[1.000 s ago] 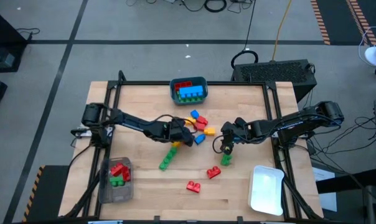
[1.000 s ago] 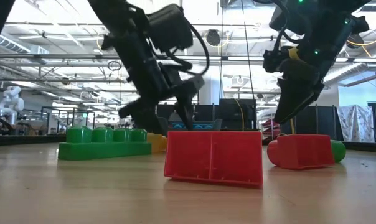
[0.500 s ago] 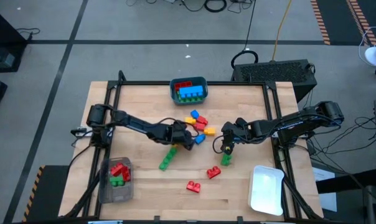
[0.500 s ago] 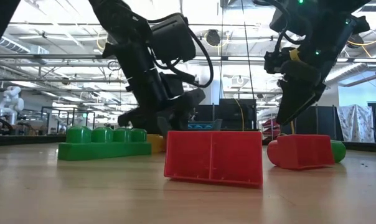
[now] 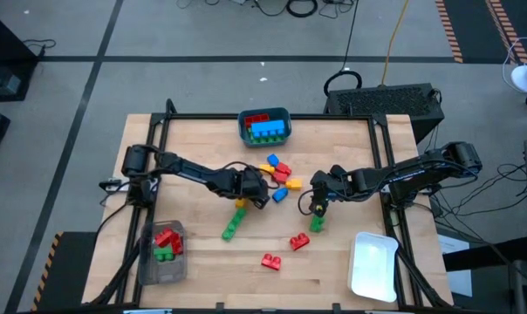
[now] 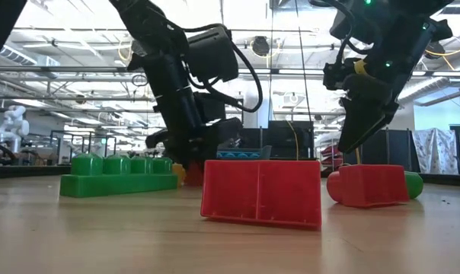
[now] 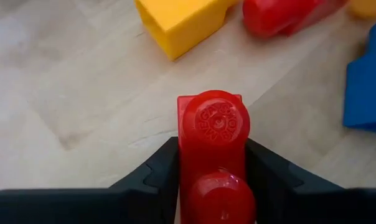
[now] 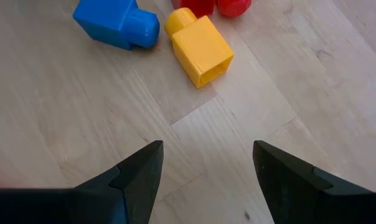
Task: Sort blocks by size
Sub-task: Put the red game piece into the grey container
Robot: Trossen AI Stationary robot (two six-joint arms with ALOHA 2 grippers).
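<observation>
Currently, left gripper (image 7: pixel 213 186): it is pinching a small red two-stud block (image 7: pixel 214 146) between its fingers, down at the middle of the table beside the loose pile, a narrow grip that suits a small piece.
Right gripper (image 8: pixel 203 174): it is hanging to the right of the pile with its fingers spread and nothing between them, probably waiting so the arms are not crowding each other.
Loose pile (image 5: pixel 279 174): red, blue, yellow and orange blocks are lying close together at the table's centre, within reach of both arms.
Long green block (image 5: pixel 236 219): it is lying just nearer than the left gripper, apart from the pile.
Other strays: a green block (image 5: pixel 317 222) and two red blocks (image 5: pixel 299 241) (image 5: pixel 270 260) are sitting toward the near side, unsorted.
Teal bin (image 5: pixel 264 114): at the far edge, it is holding blue and red blocks.
Clear container (image 5: pixel 148 262): near left, it is holding red and green blocks, likely where this red one belongs.
White tray (image 5: pixel 373 266): near right, nothing showing in it.
</observation>
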